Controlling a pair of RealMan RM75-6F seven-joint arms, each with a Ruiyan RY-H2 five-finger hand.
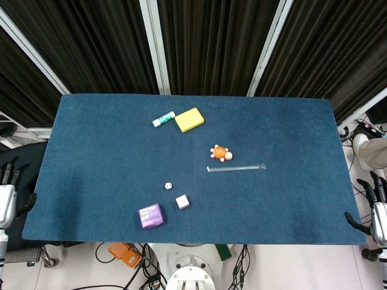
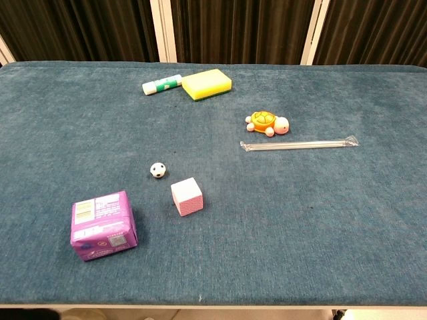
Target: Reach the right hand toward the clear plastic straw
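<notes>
The clear plastic straw [image 1: 236, 168] lies flat on the blue table cloth [image 1: 103, 139], right of centre; the chest view shows the straw [image 2: 299, 144] just below the toy turtle. My right hand [image 1: 376, 208] hangs off the table's right edge, far from the straw, fingers apart and holding nothing. Off the left edge sits my left hand [image 1: 8, 192], also with spread fingers and nothing in it. Neither hand appears in the chest view.
An orange toy turtle [image 1: 221, 153] sits just above the straw's left end. A yellow sponge [image 1: 189, 119] and a green-labelled glue stick [image 1: 163, 119] lie farther back. Nearer the front are a small ball [image 1: 169, 186], a pink cube [image 1: 182, 202] and a purple packet [image 1: 150, 215].
</notes>
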